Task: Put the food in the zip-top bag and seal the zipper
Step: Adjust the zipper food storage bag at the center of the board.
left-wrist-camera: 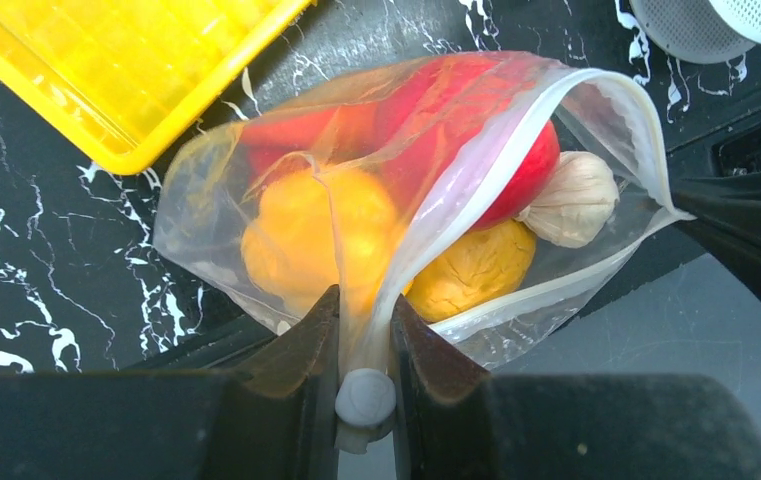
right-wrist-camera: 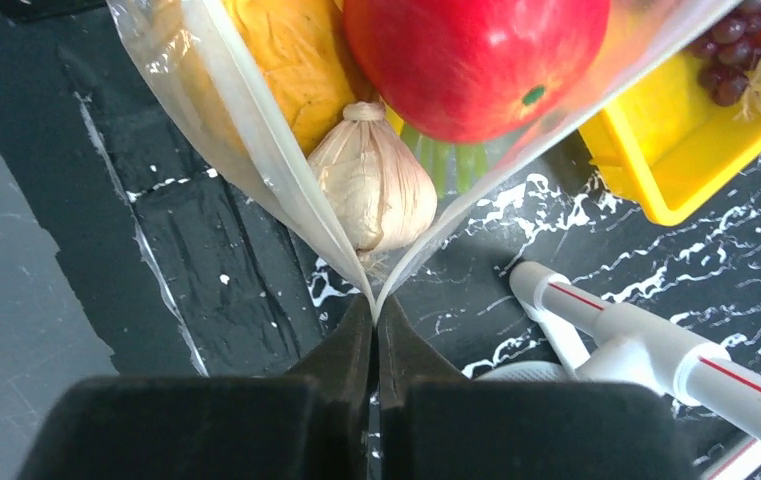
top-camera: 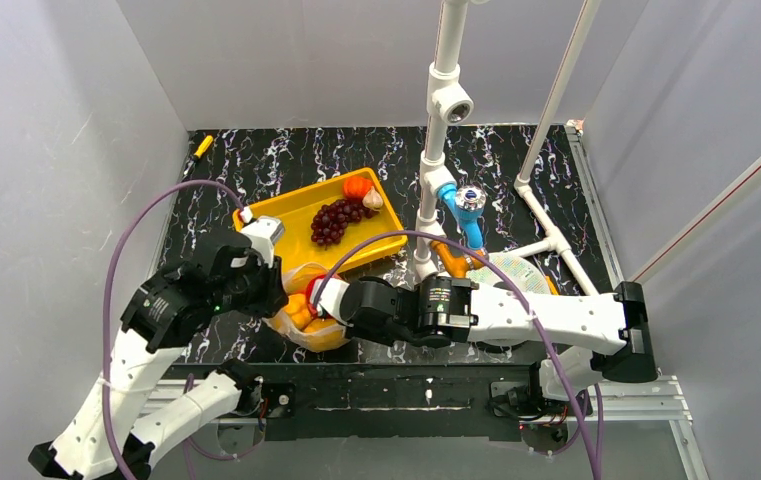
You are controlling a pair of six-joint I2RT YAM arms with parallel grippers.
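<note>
Left gripper (left-wrist-camera: 364, 305) was clamped on one end of the bag (left-wrist-camera: 256, 200) mouth, its two fingers pinching the film and the white zipper (left-wrist-camera: 476, 168) strip between them. The right gripper (right-wrist-camera: 374, 305) had its fingers pressed together on the opposite end of the mouth, where the two lips met in a point. With both ends pinched, the opening was drawn out between the arms. That looked like a hold for keeping the lips lined up, either for loading or for pressing the seal. The zipper was not closed: the lips gaped in a wide curve.

The bag hung from the grippers over the dark marbled table (top-camera: 256, 165) at its near edge, just beside the near corner of the yellow tray (top-camera: 291, 210). Inside it sat a red fruit (right-wrist-camera: 476, 60), yellow pieces (left-wrist-camera: 321, 235) and a pale garlic bulb (right-wrist-camera: 376, 190), the bulb lying right at the mouth near the right gripper's fingers.

Purple grapes (top-camera: 336, 222), an orange piece (top-camera: 357, 187) and a second pale bulb (top-camera: 373, 199) lay in the tray, so the filling seemed unfinished. With both grippers occupied, one would probably have to let go to fetch them. The bulb at the mouth could hinder the seal on that side. A white pipe frame (top-camera: 436, 130) and a round white disc (left-wrist-camera: 696, 25) stood to the right, near the right arm's reach.
</note>
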